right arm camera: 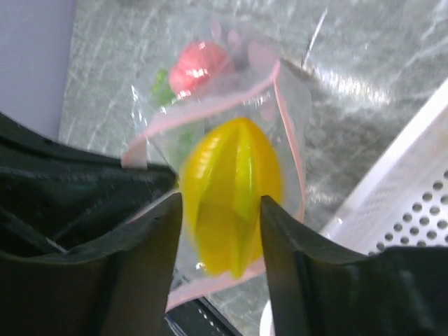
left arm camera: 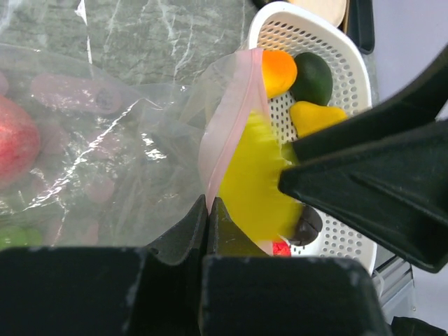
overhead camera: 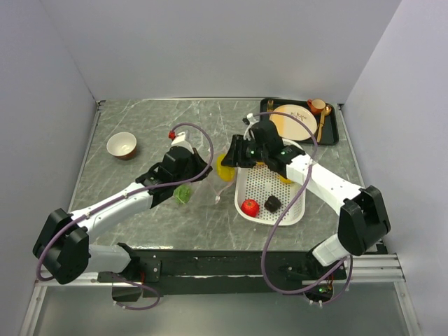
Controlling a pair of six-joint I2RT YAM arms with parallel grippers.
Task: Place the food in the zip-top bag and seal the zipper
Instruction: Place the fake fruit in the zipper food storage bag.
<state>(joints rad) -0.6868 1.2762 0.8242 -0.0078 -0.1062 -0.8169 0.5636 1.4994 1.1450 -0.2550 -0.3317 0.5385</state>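
1. The left gripper (left arm camera: 210, 207) has its jaws pressed together on the edge of the zip-top bag (left arm camera: 126, 140), right at the pale pink zipper (left arm camera: 234, 105), and holds the mouth up off the table (overhead camera: 140, 119).
2. The bag lies left of the white basket (left arm camera: 350, 63), with its open mouth turned towards it.
3. The right gripper (right arm camera: 220, 203) is at that mouth with a ribbed yellow fruit (right arm camera: 234, 175) between its jaws. Both jaws lie against the fruit's sides, but I cannot tell whether they are gripping it or just resting there.
4. The fruit sits inside the loop of the pink zipper, partly past the opening.
5. Deeper in the bag, through the crinkled film, I can see a red-pink fruit (right arm camera: 198, 66) and some green grapes (overhead camera: 183, 194).
6. In the basket's far end are an orange mango (left arm camera: 278, 71), a dark green avocado (left arm camera: 313, 78) and a smaller yellow piece (left arm camera: 315, 117), all close together.
7. At its near end are a red tomato (overhead camera: 250, 206) and a small dark piece (overhead camera: 272, 204), side by side.
8. A black tray (overhead camera: 333, 130) at the far right of the table carries a cream plate (overhead camera: 290, 120) and an orange cup (overhead camera: 316, 106). A small bowl (overhead camera: 122, 145) stands apart at the far left.
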